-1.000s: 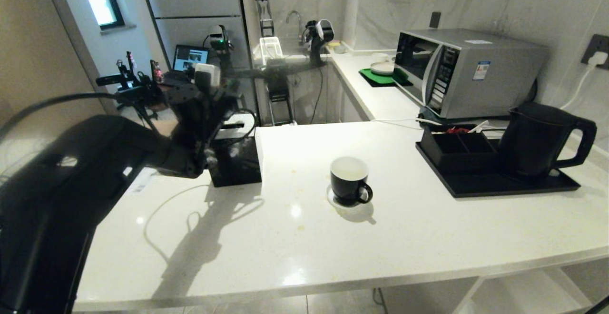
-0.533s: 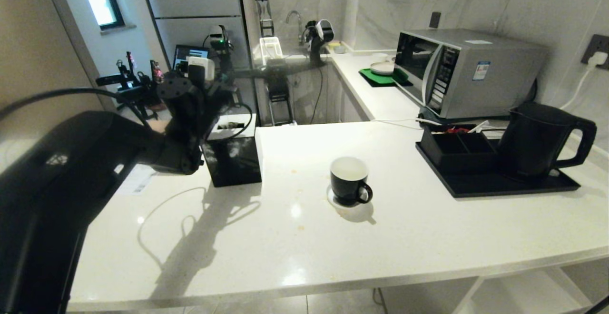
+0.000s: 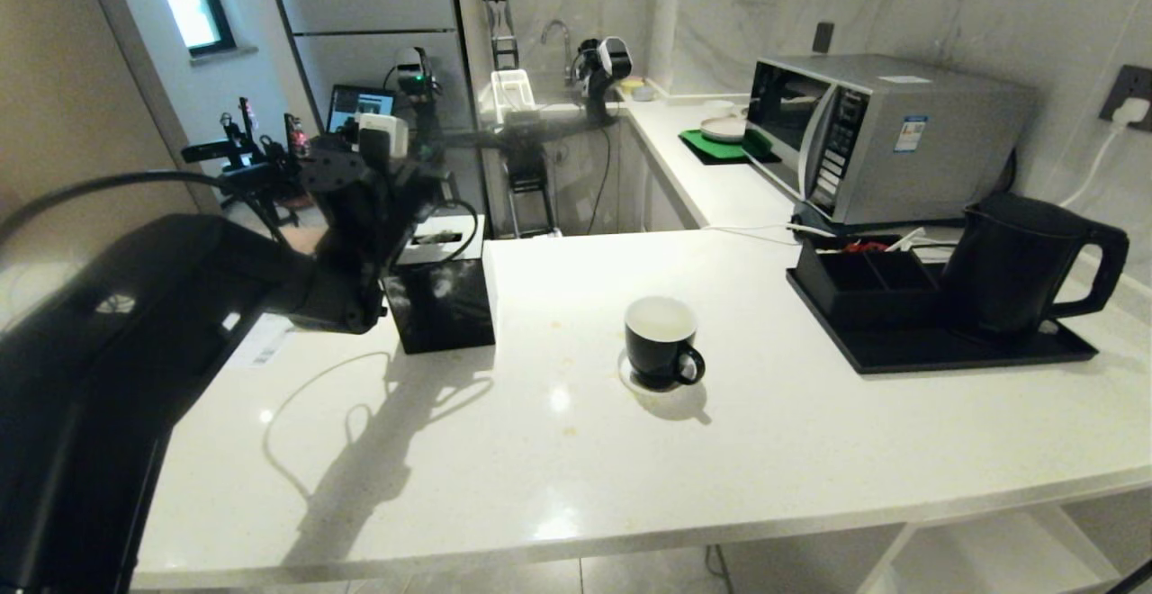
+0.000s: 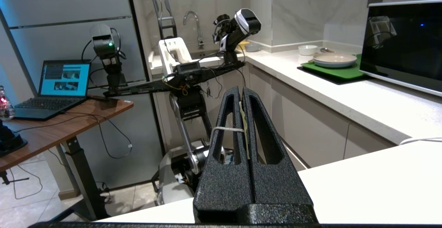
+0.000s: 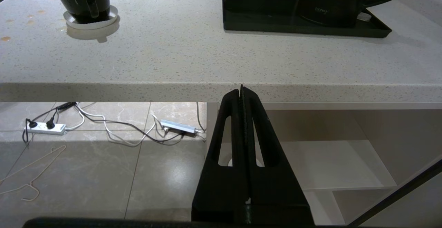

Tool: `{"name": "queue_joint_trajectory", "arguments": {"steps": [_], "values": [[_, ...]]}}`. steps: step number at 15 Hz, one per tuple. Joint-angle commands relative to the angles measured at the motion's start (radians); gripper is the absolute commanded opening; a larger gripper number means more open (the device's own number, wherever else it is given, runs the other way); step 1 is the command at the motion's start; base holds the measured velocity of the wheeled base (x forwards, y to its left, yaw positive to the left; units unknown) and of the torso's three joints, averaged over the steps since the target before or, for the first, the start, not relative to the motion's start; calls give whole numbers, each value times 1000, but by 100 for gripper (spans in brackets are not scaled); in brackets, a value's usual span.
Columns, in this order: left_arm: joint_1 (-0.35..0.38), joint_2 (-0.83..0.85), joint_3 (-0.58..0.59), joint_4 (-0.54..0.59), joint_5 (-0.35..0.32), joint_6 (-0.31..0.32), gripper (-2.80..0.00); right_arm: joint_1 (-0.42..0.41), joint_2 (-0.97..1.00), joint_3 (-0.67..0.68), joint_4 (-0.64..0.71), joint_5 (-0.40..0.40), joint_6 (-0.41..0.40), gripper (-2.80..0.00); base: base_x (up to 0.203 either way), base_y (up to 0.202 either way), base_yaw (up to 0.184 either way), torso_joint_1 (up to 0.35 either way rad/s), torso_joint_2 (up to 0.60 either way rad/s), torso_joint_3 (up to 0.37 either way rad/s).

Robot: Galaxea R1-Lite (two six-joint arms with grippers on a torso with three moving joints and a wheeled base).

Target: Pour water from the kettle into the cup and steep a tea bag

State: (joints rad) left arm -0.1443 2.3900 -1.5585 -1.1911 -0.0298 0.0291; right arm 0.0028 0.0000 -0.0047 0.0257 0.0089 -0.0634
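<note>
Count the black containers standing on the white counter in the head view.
4: glossy black mug mid-counter; matte black jug kettle and black compartmented box on the black tray at right; glossy black cube box at left. Others may be hidden.

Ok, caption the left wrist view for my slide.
Left gripper shut, with a thin white string looped round one finger, raised beside the white counter, facing a kitchen with a laptop.

Glossy black cup (image 3: 663, 342), matte kettle (image 3: 1021, 263), polished speckled stone counter (image 3: 810, 432)
</note>
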Motion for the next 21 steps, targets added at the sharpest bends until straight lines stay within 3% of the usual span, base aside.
{"name": "queue_joint_trajectory", "arguments": {"steps": [1,17,18,21], "values": [[0,8,0,-7,-1,0,-280,0,2,0,0,0,-1,-280,0,0,0,0,0,0],[2,9,0,-5,-7,0,-280,0,2,0,0,0,-1,-280,0,0,0,0,0,0],[0,9,0,-5,-8,0,0,0,2,0,0,0,-1,-280,0,0,0,0,0,0],[2,5,-2,-4,-7,0,0,0,2,0,0,0,-1,-280,0,0,0,0,0,0]]}}
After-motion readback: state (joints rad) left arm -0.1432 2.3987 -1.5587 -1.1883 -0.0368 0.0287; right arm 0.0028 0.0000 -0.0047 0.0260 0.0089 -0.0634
